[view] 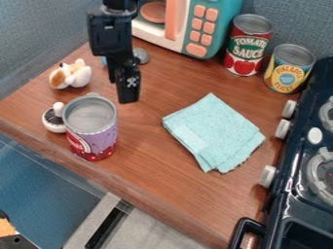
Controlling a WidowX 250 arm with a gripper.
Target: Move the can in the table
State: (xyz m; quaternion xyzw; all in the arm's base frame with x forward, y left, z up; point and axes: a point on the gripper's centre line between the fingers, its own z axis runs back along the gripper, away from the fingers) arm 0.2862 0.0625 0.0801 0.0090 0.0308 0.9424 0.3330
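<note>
Hand (122, 91) hangs at one o'clock from the purple can (95, 141), upright at nine o'clock on the tabletop (149, 170), presumably to reach its exposed rim (91, 133), and the hand is open.

Edges crop the arm (110, 24), microwave (225, 22) and stove (292, 206).

One camera, looking down at a slant over the table (147, 151), facing the toy microwave (224, 17), sitting fairly near.
</note>
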